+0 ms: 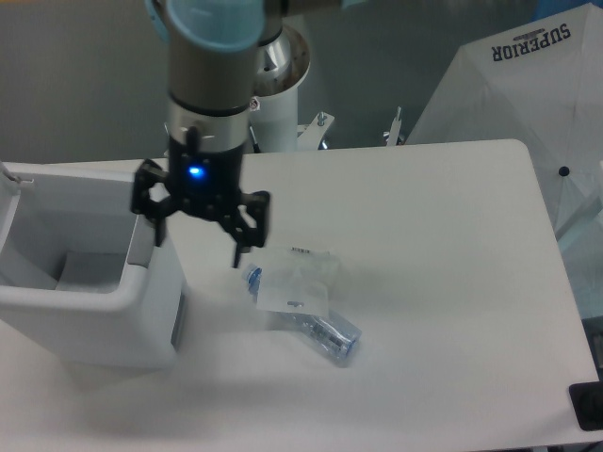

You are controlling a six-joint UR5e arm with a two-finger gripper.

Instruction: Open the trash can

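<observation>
Trash can [89, 315]: large white boxy plastic bin, rounded corners, at the table's left edge, partly cut off by the frame. Open. Lid [8, 179] swung up at the far left, only an edge visible. Interior hollow exposed, pale grey inside. Grey push tab [141, 243] on the right rim.

Left of the claw [201, 231], the trash can [113, 311] runs off the picture's left edge, so its raised lid [8, 174] shows only as a sliver. The claw's left finger [156, 221] overlaps the can's grey push tab [141, 247], and contact cannot be told. Below and right of the claw, a white pouch [294, 281] covers the middle of the clear bottle [325, 331]. Above the claw, the arm [212, 56] is cut by the top edge.
</observation>
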